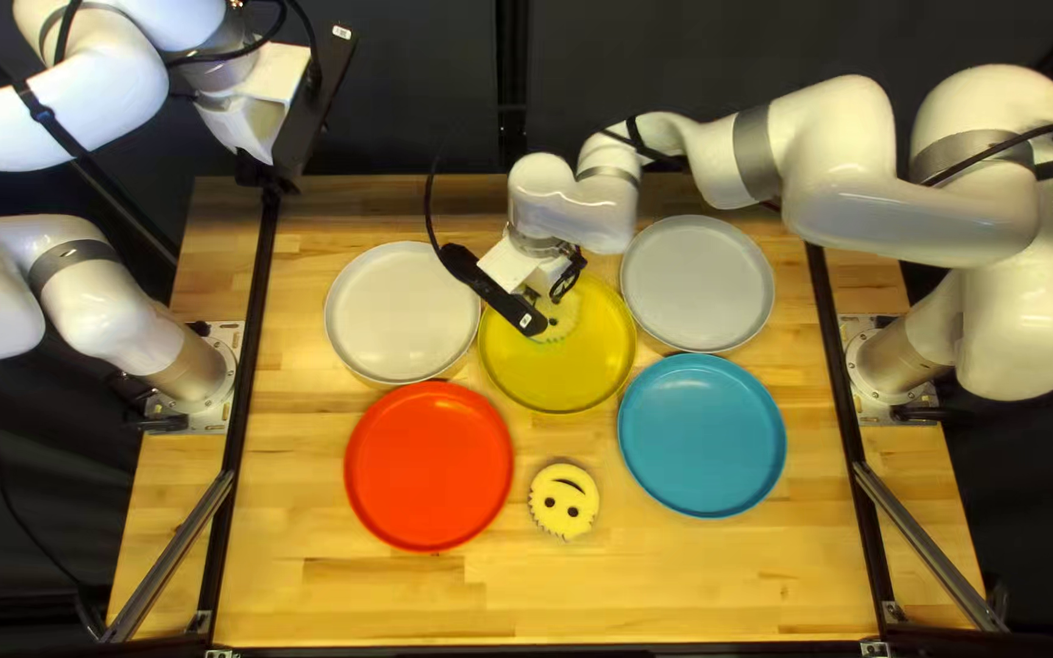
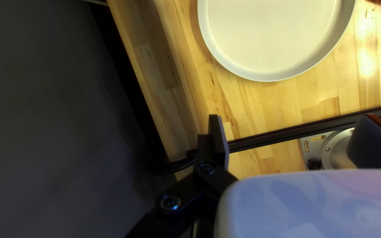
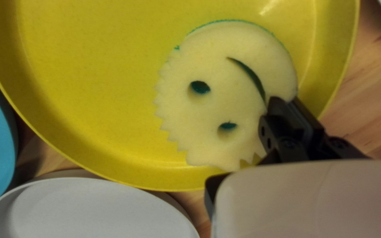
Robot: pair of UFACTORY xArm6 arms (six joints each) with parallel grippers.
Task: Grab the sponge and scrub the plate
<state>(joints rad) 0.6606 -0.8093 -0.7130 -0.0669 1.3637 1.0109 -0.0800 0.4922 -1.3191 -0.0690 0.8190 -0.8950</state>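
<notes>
My right gripper (image 1: 541, 290) is low over the far part of the yellow plate (image 1: 557, 372), at a round pale-yellow sponge (image 1: 566, 319). In the right wrist view, my right gripper (image 3: 287, 100) is shut on the rim of that sponge (image 3: 225, 101), beside the end of its mouth slit. The sponge lies over the yellow plate (image 3: 89, 88); whether its underside touches cannot be seen. My left gripper (image 1: 252, 128) hangs beyond the table's far left corner. In the left wrist view, my left gripper (image 2: 292, 119) stands wide open with nothing between its fingers.
A second smiley sponge (image 1: 564, 500) lies on the wood between a red plate (image 1: 429, 466) and a blue plate (image 1: 702, 435). A whitish plate (image 1: 402, 312) and a grey plate (image 1: 697, 283) flank the yellow one. My right arm reaches above the grey plate.
</notes>
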